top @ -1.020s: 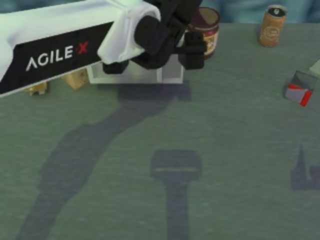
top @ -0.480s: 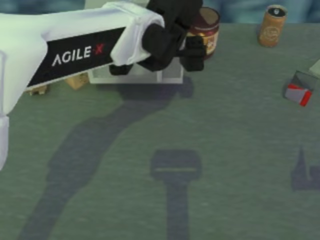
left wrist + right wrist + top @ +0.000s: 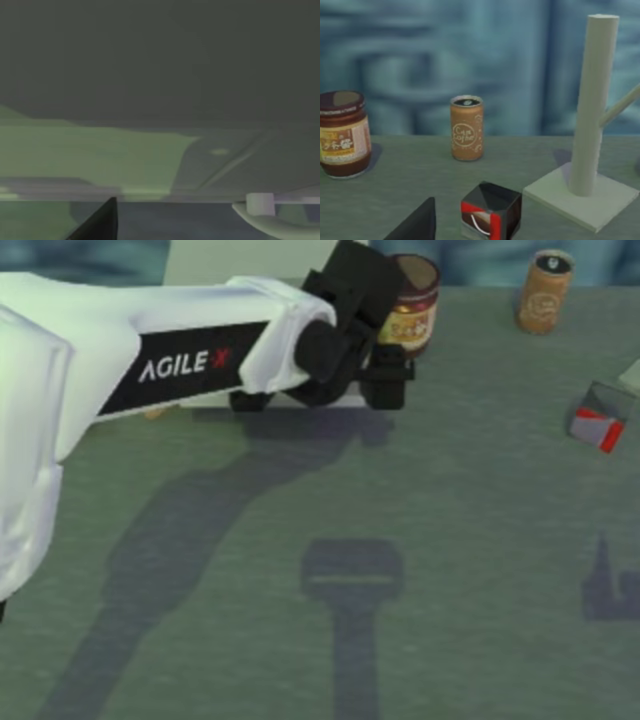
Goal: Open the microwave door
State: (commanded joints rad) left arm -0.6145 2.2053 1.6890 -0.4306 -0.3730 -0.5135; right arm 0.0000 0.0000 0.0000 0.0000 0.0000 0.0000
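At the bottom of the top view lies bare green-grey table [image 3: 470, 540], crossed only by arm shadows. Higher up, the left arm [image 3: 150, 360] reaches in from the left edge toward the upper middle of the frame; its white casing carries a black band reading "AGILE X", the X in red. The left gripper [image 3: 385, 375] sits in the upper middle at the front of the microwave [image 3: 240, 258], whose pale top shows at the top edge and whose body is mostly hidden beneath the arm. Whether that claw is released or clenched cannot be told. The left wrist view is filled by the microwave door [image 3: 160, 60], a flat grey surface seen very close, with a pale ledge below it.

Just right of the gripper stands one brown jar [image 3: 412, 302] with a yellow label, its writing too small to read. At the upper right is one tan can [image 3: 545, 290]; the right wrist view shows its label reading "Cafe Coffee" or similar. At mid-right lies one dark cube [image 3: 598, 418] with a red and white face. The right wrist view also shows one pale rack [image 3: 592, 115] on a square base. The right gripper [image 3: 415, 225] shows only one dark fingertip, its state unclear.
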